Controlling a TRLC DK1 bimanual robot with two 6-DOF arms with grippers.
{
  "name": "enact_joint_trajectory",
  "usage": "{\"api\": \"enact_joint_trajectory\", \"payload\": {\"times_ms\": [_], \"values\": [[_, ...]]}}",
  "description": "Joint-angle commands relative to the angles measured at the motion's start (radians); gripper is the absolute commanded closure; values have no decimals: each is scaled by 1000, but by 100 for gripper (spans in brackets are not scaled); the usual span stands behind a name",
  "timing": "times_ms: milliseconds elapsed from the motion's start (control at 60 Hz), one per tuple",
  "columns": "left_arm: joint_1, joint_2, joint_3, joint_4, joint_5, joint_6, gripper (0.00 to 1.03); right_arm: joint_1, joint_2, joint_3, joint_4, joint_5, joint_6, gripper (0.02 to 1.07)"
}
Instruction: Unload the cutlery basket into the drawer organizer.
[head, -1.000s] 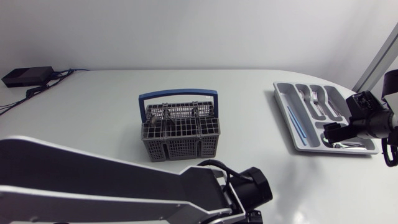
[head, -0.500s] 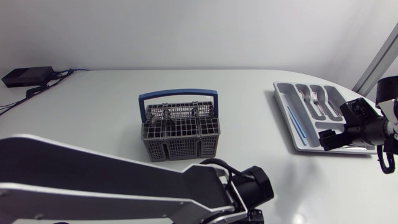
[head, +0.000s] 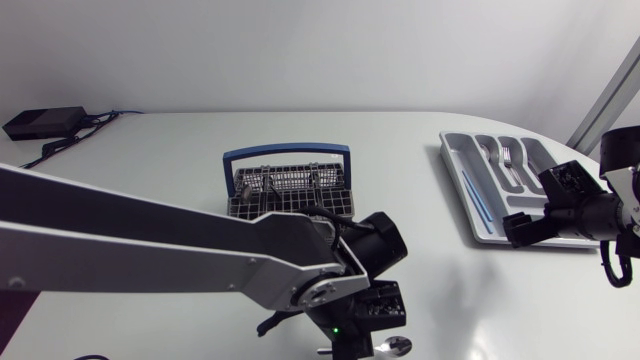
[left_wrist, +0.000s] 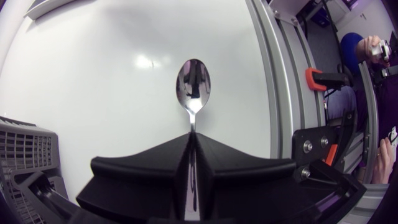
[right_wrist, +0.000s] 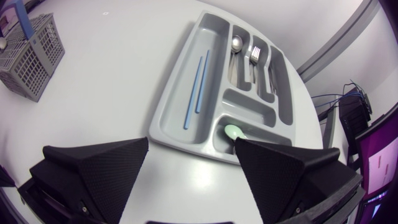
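My left gripper (left_wrist: 193, 134) is shut on the handle of a metal spoon (left_wrist: 193, 84), whose bowl sticks out ahead of the fingers above the white table. In the head view this gripper (head: 375, 332) hangs near the front edge, with the spoon (head: 397, 346) at its tip. The left arm crosses in front of the grey cutlery basket (head: 290, 188), which has a blue handle. The grey drawer organizer (head: 455, 170) lies at the right. It holds blue chopsticks (right_wrist: 196, 90), a spoon, forks (right_wrist: 255, 56) and a green piece (right_wrist: 233, 132). My right gripper (head: 522, 225) stands open at its near edge.
A black box (head: 45, 122) with cables sits at the far left back corner. The table's edge and a metal frame rail (left_wrist: 280, 93) run close beside the held spoon. The basket (right_wrist: 31, 53) stands well away from the organizer (right_wrist: 180, 93).
My left arm has swung up and toward the middle, now covering the basket's front, with the spoon showing at its tip. The right gripper drifted slightly left along the organizer's near edge.
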Motion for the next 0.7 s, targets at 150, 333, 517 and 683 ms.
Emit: {"api": "enact_joint_trajectory", "payload": {"times_ms": [150,333,517,683], "values": [[71,-52,54,41,51,-74,100,24,-39,-30,-97,-158,45,7],[118,-72,70,118,63,-152,100,18,-65,-24,-165,-307,65,7],[153,-94,77,188,71,-225,100,-2,-74,-17,-215,-430,69,7],[169,-94,108,233,71,-271,100,-2,-88,-21,-260,-521,74,7]]}}
